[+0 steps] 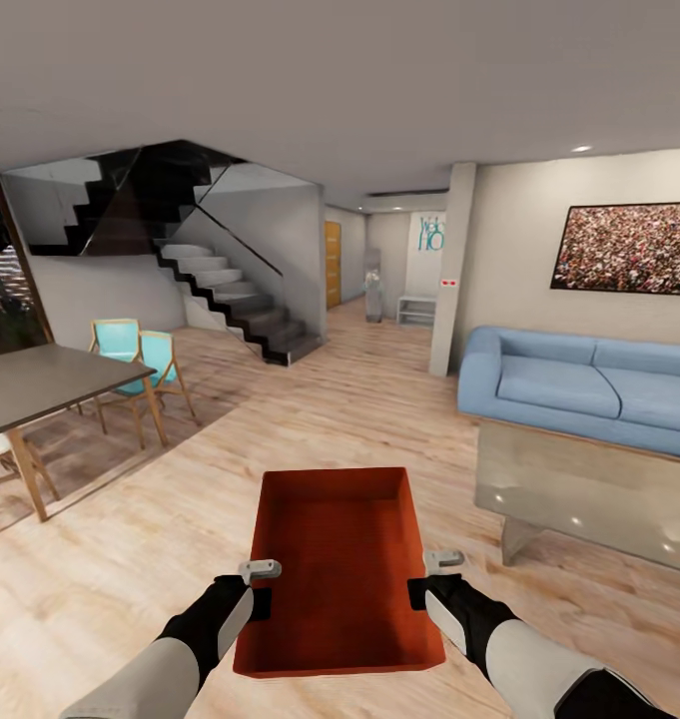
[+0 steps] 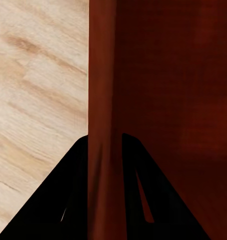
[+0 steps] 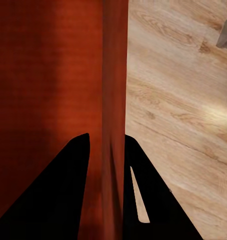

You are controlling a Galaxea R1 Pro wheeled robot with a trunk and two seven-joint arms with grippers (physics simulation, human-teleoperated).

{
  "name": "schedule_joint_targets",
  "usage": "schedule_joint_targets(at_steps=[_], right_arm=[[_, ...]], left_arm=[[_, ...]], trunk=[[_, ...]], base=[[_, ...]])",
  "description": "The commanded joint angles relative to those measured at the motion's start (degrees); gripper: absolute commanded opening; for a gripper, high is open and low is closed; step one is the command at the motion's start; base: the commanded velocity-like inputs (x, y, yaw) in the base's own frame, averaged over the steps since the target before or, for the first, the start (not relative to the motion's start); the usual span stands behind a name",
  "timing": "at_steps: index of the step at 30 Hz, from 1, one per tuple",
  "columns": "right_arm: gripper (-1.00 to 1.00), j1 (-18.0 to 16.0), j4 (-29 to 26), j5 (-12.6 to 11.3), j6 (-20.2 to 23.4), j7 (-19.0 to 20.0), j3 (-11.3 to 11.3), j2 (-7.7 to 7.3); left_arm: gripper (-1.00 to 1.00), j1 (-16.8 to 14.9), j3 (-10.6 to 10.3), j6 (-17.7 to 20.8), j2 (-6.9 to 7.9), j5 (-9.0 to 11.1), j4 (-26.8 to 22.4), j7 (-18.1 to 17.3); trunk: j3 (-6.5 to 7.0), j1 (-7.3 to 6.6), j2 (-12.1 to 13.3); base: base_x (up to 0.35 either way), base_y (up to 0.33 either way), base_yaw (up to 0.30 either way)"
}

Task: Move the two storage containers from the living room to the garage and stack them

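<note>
One orange-red storage container (image 1: 340, 569) hangs in front of me above the living room's light wood plank floor (image 1: 180, 519), held level between both arms. My left gripper (image 1: 262, 603) is shut on its left wall (image 2: 101, 100), one black finger (image 2: 68, 200) on each side of the wall. On the opposite side, my right gripper (image 1: 417, 591) is shut on the right wall (image 3: 113, 90), with a dark finger (image 3: 143, 190) either side. The bin is open-topped and holds nothing.
A blue sofa (image 1: 579, 384) stands at the right behind a glass coffee table (image 1: 589, 494). At the left are a dining table (image 1: 40, 384) and turquoise chairs (image 1: 145, 359). A staircase (image 1: 230, 295) rises at the back, beside a hallway (image 1: 369, 290).
</note>
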Motion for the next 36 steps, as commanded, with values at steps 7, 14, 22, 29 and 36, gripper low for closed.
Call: schedule_joint_targets(at_steps=[7, 14, 22, 29, 36], right_arm=[[-1.00, -0.06, -1.18, -0.35, -1.30, -0.34, 1.02, -0.04], [-1.00, -0.06, -1.18, -0.35, -1.28, -0.34, 1.02, -0.04], [-1.00, -0.06, -1.18, -0.36, -1.27, -0.34, 1.02, -0.06], [-1.00, -0.06, -1.18, -0.38, -1.29, -0.34, 1.02, -0.09], [-1.00, -0.06, -1.18, -0.37, -1.27, -0.34, 1.02, -0.09]], left_arm=[[-1.00, 0.05, -0.33, 0.55, 0.03, -0.88, 0.09, 1.45], [-1.00, 0.05, -0.33, 0.55, 0.12, -0.88, 0.09, 1.44], [-1.00, 0.05, -0.33, 0.55, 0.12, -0.88, 0.09, 1.44], [-1.00, 0.05, -0.33, 0.55, 0.14, -0.88, 0.09, 1.44], [-1.00, 0.05, -0.33, 0.55, 0.13, -0.88, 0.09, 1.44]], trunk=[[-0.04, 0.05, -0.05], [-0.04, 0.05, -0.05], [-0.04, 0.05, -0.05], [-0.04, 0.05, -0.05], [-0.04, 0.05, -0.05]], base=[[0.322, 0.000, 0.000], [0.322, 0.000, 0.000], [0.322, 0.000, 0.000], [0.322, 0.000, 0.000], [0.322, 0.000, 0.000]])
